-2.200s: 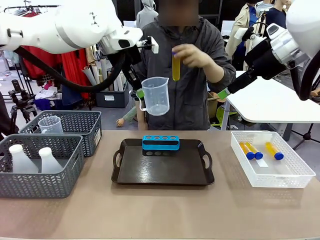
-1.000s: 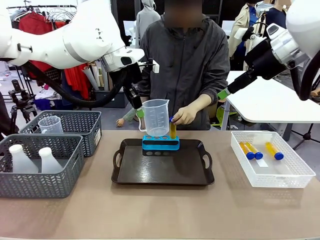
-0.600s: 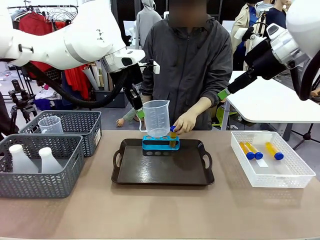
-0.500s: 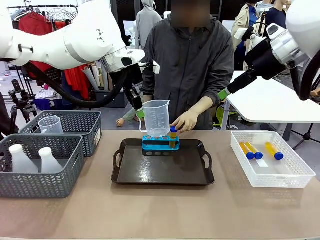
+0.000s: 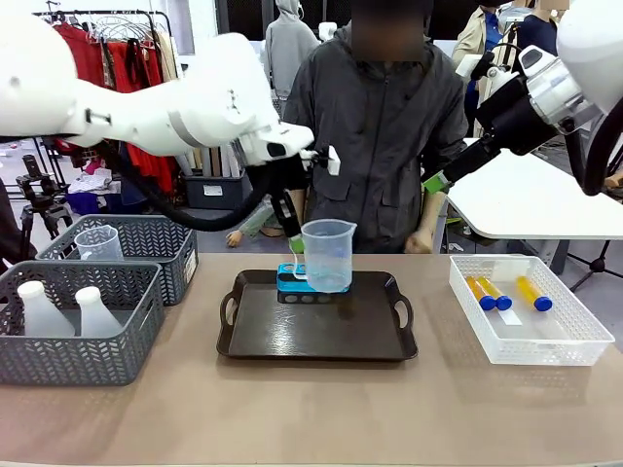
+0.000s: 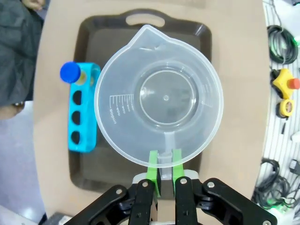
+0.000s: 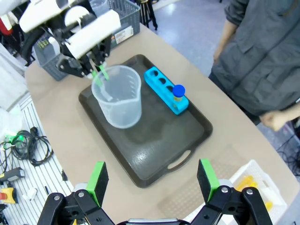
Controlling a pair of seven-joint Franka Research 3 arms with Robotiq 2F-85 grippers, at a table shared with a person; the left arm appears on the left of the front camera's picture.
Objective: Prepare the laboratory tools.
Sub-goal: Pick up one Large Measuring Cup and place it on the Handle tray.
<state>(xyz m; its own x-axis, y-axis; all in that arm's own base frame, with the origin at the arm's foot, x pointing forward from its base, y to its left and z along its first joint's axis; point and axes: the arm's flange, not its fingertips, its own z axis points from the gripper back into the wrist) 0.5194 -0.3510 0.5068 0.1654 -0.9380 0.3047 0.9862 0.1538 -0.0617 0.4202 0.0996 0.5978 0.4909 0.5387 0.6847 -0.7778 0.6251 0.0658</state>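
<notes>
Seen from the front, the clear beaker [image 5: 328, 255] over the dark tray's [image 5: 263, 341] far half hides most of the blue rack [image 6: 88, 136]; whether its base touches the tray is unclear. A capped test tube [image 6: 70, 72] stands in the rack's end hole. The left gripper [image 6: 163, 161], reaching over the tray, is clamped on the beaker's handle. The right gripper [image 7: 152, 177] hangs high off the tray's right end, fingers spread.

Left gripper [image 5: 295, 243] is pinching the clear beaker [image 5: 328, 255] by its handle over the black tray [image 5: 316, 341]. Beaker's hiding most of the blue rack [image 5: 285, 277].
</notes>
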